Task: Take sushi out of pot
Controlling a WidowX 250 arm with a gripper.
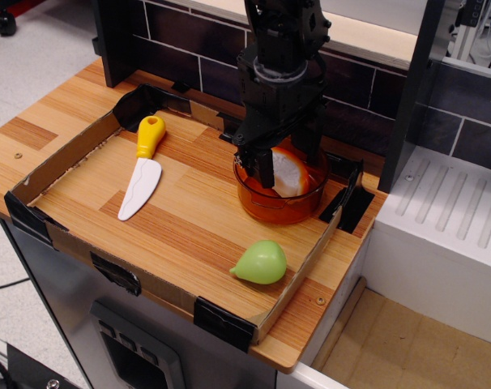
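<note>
Black gripper (284, 164): fingers straddle the sushi (289, 172); whether they clench it, I cannot tell.
Sushi: tilted, inside the pot (271, 207).
Risk: a loose pinch could drop it; a snag on the rim could drag the pot.
Hidden: far finger's contact, pot's rear wall.
Elsewhere: green pear (261, 262), toy knife (143, 166) on tray.

Item count — one pot (274, 207), one sushi (288, 173), one pear (261, 262), one knife (142, 167), one tray (63, 159) — and one gripper (284, 162).
</note>
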